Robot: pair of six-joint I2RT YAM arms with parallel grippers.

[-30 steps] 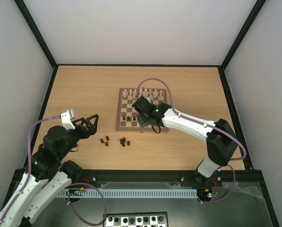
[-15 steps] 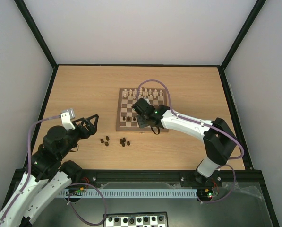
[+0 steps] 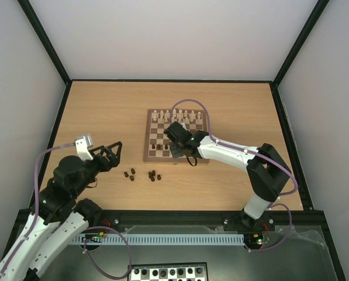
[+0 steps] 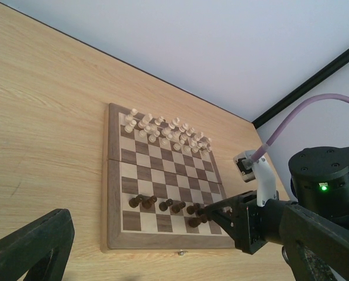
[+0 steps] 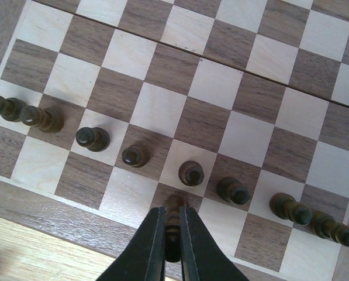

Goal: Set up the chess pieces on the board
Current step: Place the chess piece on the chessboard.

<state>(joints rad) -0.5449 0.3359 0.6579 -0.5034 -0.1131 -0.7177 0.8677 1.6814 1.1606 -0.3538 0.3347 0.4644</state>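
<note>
While your right pincer (image 5: 172, 215) hangs low over the board (image 5: 162, 108), its two slim black fingers are pinching a small dark piece (image 5: 172, 229), a turned wooden chessman that stands upright between them. That piece sits on the board's nearest row, on a dark square just inside the brown border.

One row further in, eight more dark pieces (image 5: 192, 173) stand in a line, one to a square. Each is a glossy brown knob on a round foot. The board is smooth wood with fine grain, its squares walnut-brown and pale beige, and a thin seam runs across its middle. Along the board's two far rows you have the pale pieces (image 4: 162, 126), cream-coloured and slender, packed close together.

Off the board, just before its near-left corner, a few loose pieces (image 3: 154, 175) of the same dark wood lie scattered on the light, grained wooden table (image 3: 104, 111). Your left pincer (image 3: 113, 155) is well to the left of the board, above the table, with its angular black fingers spread wide.
</note>
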